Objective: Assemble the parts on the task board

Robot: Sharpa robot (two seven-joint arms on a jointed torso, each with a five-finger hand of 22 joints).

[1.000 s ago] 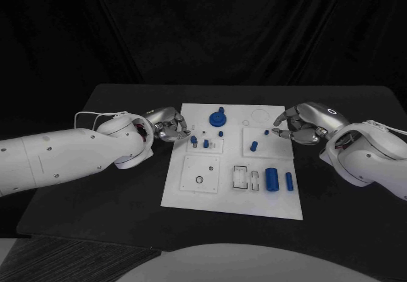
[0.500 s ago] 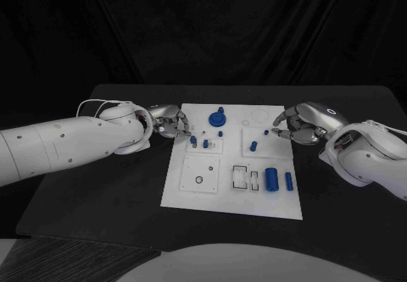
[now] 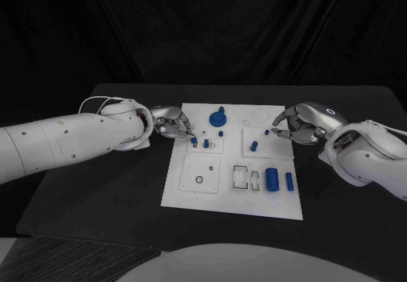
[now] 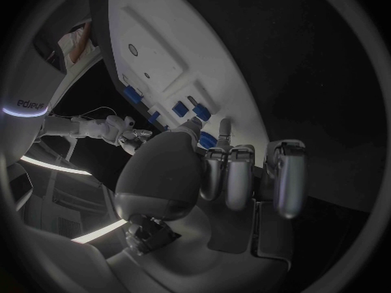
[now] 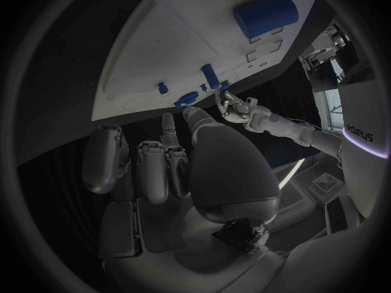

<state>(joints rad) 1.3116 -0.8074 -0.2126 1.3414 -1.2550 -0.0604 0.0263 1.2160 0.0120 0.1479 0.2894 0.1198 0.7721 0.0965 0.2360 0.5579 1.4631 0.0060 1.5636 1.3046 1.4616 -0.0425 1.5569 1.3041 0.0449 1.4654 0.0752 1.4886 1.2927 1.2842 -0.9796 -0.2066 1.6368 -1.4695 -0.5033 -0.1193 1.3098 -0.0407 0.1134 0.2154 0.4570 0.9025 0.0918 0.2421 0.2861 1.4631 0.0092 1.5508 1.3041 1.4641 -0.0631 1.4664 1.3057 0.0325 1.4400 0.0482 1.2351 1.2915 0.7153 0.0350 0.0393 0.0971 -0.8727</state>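
Note:
The white task board (image 3: 233,194) lies mid-table. A blue round part (image 3: 219,118) stands at its far edge. Two small blue pegs (image 3: 194,141) stand in a plate near the left edge. My left hand (image 3: 172,123) hovers at that edge with fingers curled in and fingertips close to the pegs; the left wrist view shows its thumb next to a blue peg (image 4: 208,140). At the board's far right edge my right hand (image 3: 299,124) has its fingers curled beside a tiny blue peg (image 3: 266,132) and holds nothing. A thick blue cylinder (image 3: 272,179) and a thin one (image 3: 289,181) lie at the near right.
A square plate with a small black ring (image 3: 200,180) and two empty rectangular slots (image 3: 242,177) sit on the board's near half. Black table (image 3: 102,200) surrounds the board on every side.
My left hand has turned a little but stayed close to the pegs at the board's left edge. The right hand and the parts have stayed put.

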